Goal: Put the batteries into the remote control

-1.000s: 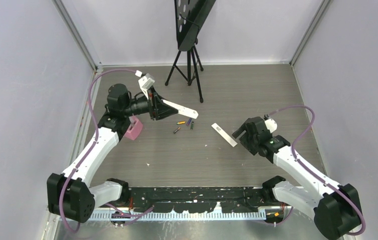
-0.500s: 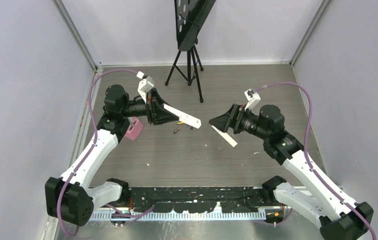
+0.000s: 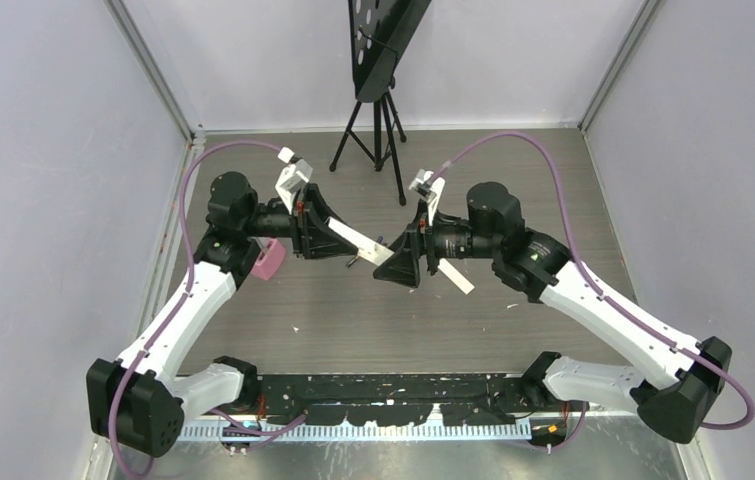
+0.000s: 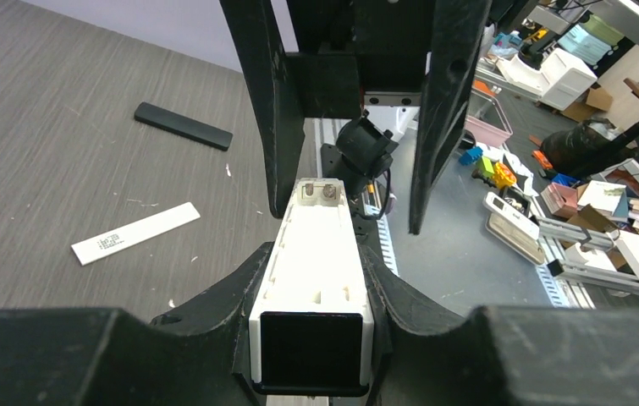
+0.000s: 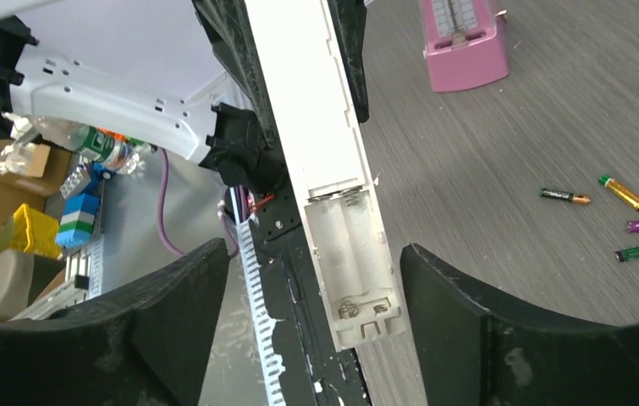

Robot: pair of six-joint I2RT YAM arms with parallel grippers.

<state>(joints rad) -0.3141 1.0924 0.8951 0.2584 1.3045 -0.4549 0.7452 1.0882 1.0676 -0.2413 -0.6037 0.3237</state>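
1. My left claw: clenched on one end of the white remote control; the rest juts out past my fingertips.
2. My right claw: released, jaws spread either side of the remote's free end, touching neither side.
3. The battery bay: uncovered, empty, between my right claw's fingers.
4. The batteries: four, loose on the counter, off to one side of my right claw, well apart from it.
5. A white strip: flat on the counter, off to one side of my left claw.
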